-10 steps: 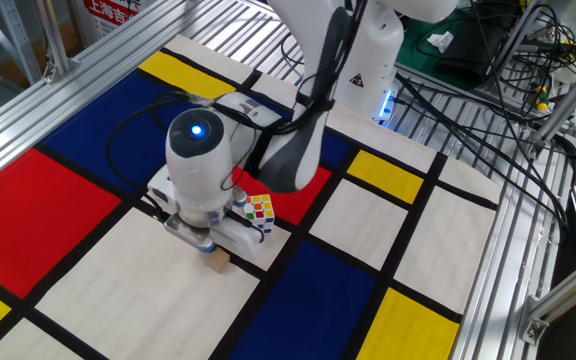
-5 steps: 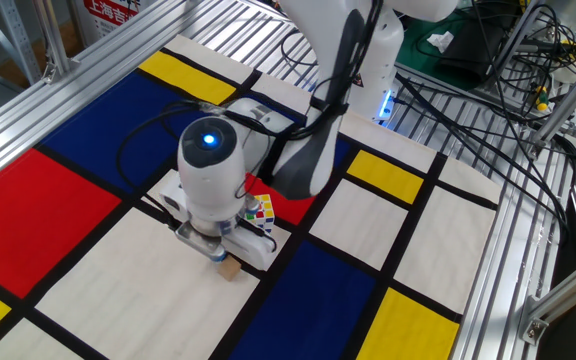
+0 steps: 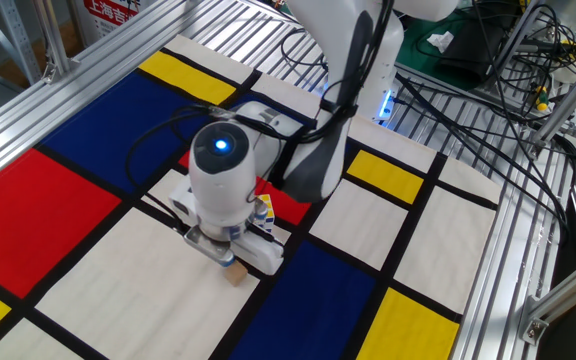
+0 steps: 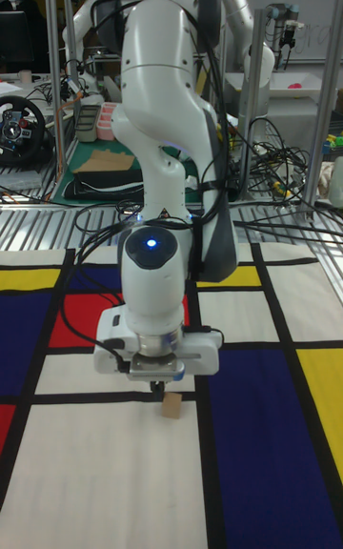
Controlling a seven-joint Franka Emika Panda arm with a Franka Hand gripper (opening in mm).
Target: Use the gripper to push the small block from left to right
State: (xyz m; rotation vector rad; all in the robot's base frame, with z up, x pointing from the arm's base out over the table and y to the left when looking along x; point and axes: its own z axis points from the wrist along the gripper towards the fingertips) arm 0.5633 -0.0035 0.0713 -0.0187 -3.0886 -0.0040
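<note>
The small block [image 3: 236, 274], a tiny tan wooden cube, rests on a white panel of the mat right beside a black line. In the tall fixed view the small block [image 4: 171, 405] sits just right of the fingertip. My gripper [image 3: 226, 259] points straight down under the white wrist module, its dark tip low over the mat and touching the block's left side. The gripper [image 4: 156, 386] looks shut, with nothing held between the fingers.
A multicoloured puzzle cube [image 3: 264, 209] peeks out behind the wrist beside the red panel. The mat [image 3: 68, 210] has red, blue, yellow and white panels. Aluminium rails [image 3: 513, 240] border it, with cables [image 3: 488, 110] at the right.
The arm has slid to the right and slightly toward the front, and the small block has moved along with the tip, nearer the black line.
</note>
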